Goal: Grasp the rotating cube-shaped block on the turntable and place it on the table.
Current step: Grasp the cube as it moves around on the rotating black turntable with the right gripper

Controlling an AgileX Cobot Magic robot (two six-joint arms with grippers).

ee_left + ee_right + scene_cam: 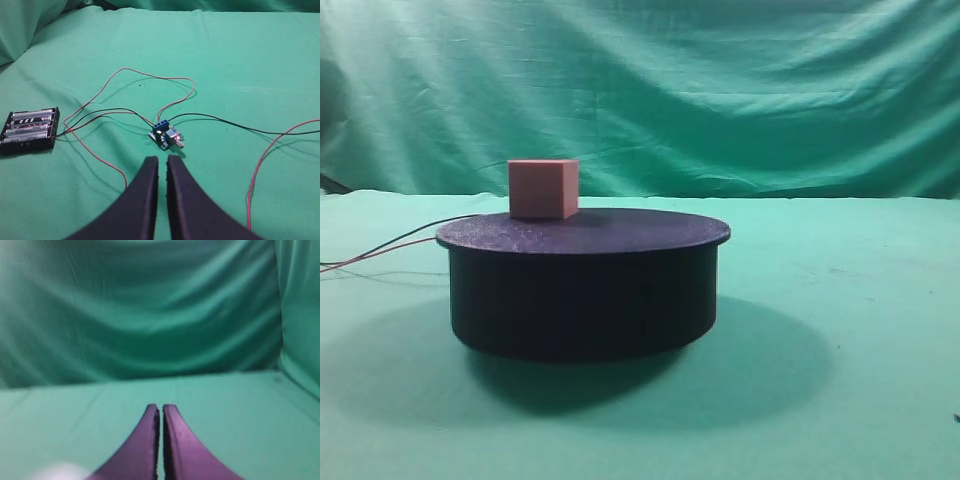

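Observation:
The salmon-pink cube-shaped block (543, 188) sits on the left part of the black turntable (584, 280), which stands on the green cloth table (860, 300). Neither gripper shows in the exterior high view. In the left wrist view my left gripper (162, 160) is shut and empty above the cloth, near a small circuit board. In the right wrist view my right gripper (161, 408) is shut and empty, facing bare table and the backdrop. The block and turntable do not show in either wrist view.
Thin red and black wires (380, 248) run left from the turntable. In the left wrist view they join a small blue circuit board (166, 135) and a black battery holder (30, 130) at the left. A wrinkled green backdrop (720, 90) hangs behind.

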